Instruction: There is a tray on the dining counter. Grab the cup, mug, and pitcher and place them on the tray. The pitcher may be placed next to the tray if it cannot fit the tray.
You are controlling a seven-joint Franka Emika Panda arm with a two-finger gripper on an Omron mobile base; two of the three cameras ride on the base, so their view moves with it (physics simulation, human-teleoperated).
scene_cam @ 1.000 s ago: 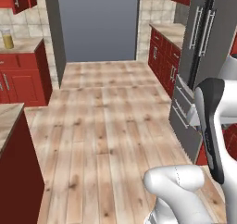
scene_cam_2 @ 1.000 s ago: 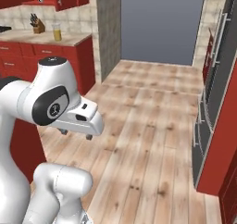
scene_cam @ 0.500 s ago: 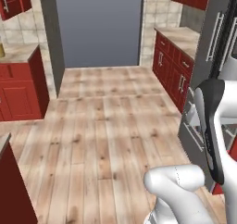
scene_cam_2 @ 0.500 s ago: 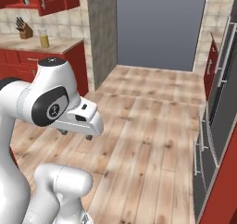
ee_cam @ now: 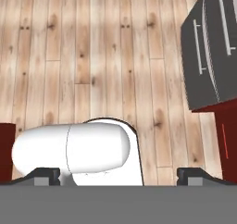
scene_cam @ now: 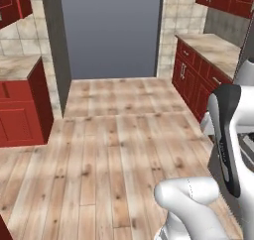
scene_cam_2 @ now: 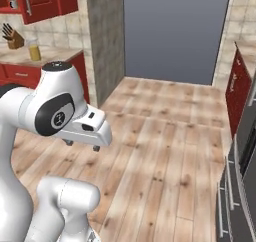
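Gripper (ee_cam: 118, 172) spread wide w/ nothing held; pitcher (scene_cam_2: 34, 50) far off on wall counter (scene_cam_2: 40, 57), base could clip cabinets.

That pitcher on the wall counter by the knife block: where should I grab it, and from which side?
Probably around the pitcher mid-body, jaws level, from the counter front: it stands upright, with the knife block close beside it and the wall behind. Any handle is too small to make out.

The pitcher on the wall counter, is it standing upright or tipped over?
Upright. In the right base view the pitcher stands straight beside the knife block, its orange-yellow liquid level.
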